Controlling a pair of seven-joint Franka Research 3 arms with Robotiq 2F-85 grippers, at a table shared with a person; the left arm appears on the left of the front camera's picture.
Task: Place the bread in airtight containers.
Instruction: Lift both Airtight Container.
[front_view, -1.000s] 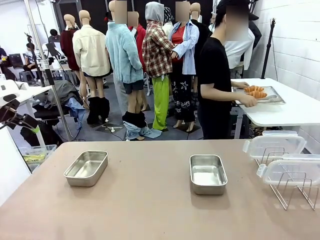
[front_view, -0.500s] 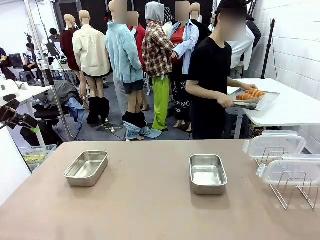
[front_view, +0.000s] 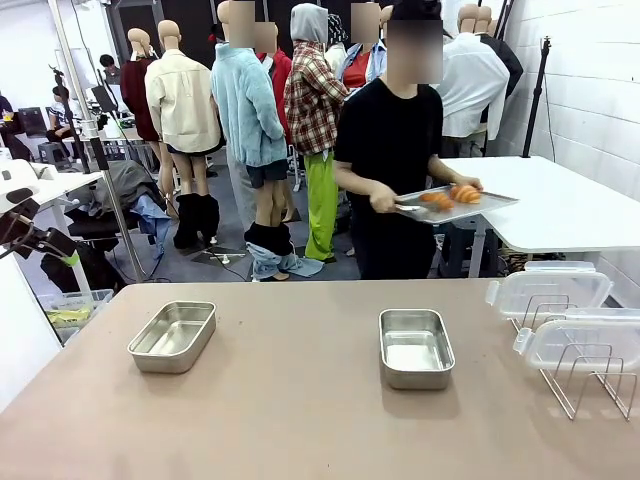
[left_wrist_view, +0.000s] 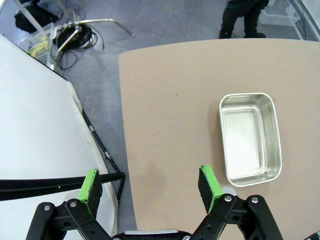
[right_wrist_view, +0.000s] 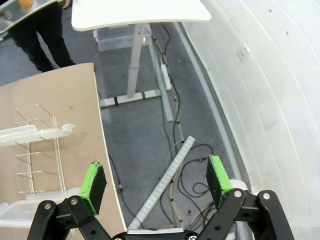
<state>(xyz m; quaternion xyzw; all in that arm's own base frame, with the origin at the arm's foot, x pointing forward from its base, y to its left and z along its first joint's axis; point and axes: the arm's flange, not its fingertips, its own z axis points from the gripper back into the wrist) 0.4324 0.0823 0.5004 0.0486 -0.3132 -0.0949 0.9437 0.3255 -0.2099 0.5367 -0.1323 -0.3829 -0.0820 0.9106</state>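
Left end effector and right end effector gape

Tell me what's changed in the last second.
The person has turned away from the white side table and carried the metal tray with the two bread rolls toward picture left, nearer the middle. Unchanged: both empty steel containers on the brown table, and the clear lids on the wire rack.

You see two small rectangular tins of shiny steel, a smooth matt beige tabletop, and clear glossy plastic lids.
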